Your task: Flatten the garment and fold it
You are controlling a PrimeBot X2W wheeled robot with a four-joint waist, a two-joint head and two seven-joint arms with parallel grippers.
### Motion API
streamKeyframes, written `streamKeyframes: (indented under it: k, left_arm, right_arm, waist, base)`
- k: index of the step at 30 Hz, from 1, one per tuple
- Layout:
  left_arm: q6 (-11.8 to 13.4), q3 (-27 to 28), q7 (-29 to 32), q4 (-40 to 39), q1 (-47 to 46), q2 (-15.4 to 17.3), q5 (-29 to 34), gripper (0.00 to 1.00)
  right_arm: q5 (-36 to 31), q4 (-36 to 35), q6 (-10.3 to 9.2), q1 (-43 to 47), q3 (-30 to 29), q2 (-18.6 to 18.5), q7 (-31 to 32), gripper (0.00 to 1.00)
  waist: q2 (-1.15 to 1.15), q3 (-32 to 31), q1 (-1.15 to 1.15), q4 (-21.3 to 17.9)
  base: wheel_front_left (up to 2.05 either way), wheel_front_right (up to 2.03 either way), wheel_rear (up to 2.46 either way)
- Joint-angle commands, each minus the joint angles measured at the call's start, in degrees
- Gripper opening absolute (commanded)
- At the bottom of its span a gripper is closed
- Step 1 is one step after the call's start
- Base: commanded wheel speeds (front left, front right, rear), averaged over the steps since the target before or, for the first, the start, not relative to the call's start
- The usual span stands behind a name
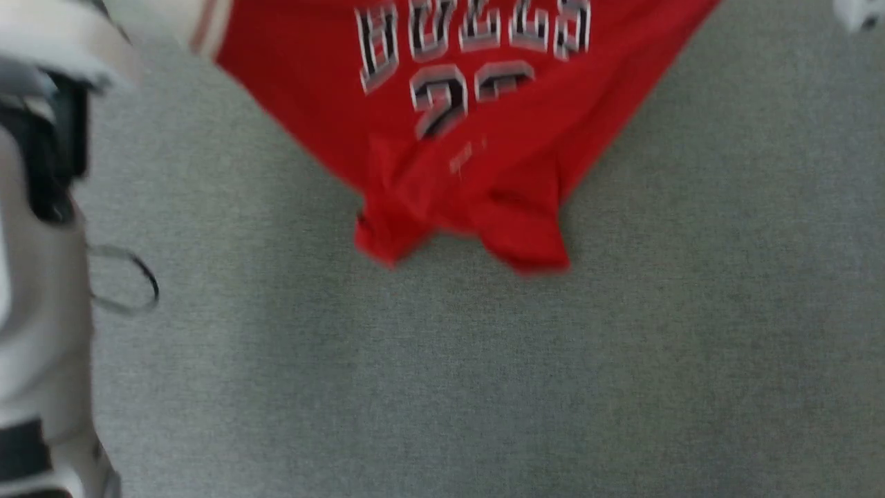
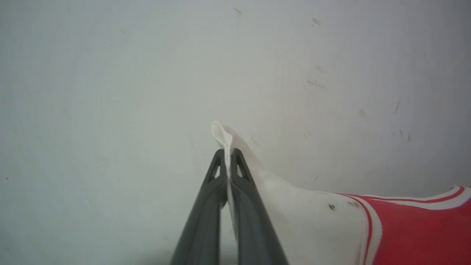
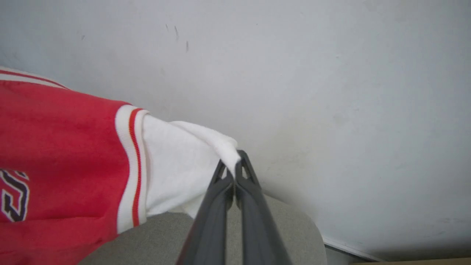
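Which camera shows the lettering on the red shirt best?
The head view: the lettering faces it across the chest, with a number below, though motion-blurred. The right wrist view catches a fragment at its left edge. The left wrist view gives the white sleeve and red body beside it.

Garment (image 1: 415,138): red jersey T-shirt, white sleeves (image 3: 176,165), red-and-white striped trim.
Lettering (image 1: 473,31): white block letters, black-outlined, facing the head camera.
Pose: hung by both sleeve tips, narrowing downward.
Hem (image 1: 463,228): bunched, low over the grey surface (image 1: 442,387).
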Motion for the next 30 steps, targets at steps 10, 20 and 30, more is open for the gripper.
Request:
streamKeyframes:
  k: [10, 20, 30]
  left_arm:
    - [2.4, 0.9, -8.5, 11.2, -24.6, 3.8, 4.4, 0.0]
    - [2.1, 0.0, -16.8, 19.7, -30.4, 4.0, 4.7, 0.0]
    - [-1.6, -0.9, -18.4, 25.6, -10.0, 1.5, 0.0, 0.0]
  right_arm:
    - [-7.6, 7.6, -0.06, -21.3, -3.0, 2.6, -16.1, 0.0]
    - [-11.8, 17.5, -0.06, -25.8, -2.7, 5.0, -29.2, 0.0]
    - [2.5, 21.9, -0.06, -7.3, 5.5, 4.5, -33.2, 0.0]
  waist:
    - [0.0, 8.0, -0.02, -3.4]
    - [0.0, 8.6, -0.02, -3.6]
    - [0.0, 5.5, -0.02, -2.8]
  base:
    - [0.0, 0.0, 0.0]
    - [0.0, 0.0, 0.0]
    - [0.0, 0.0, 0.0]
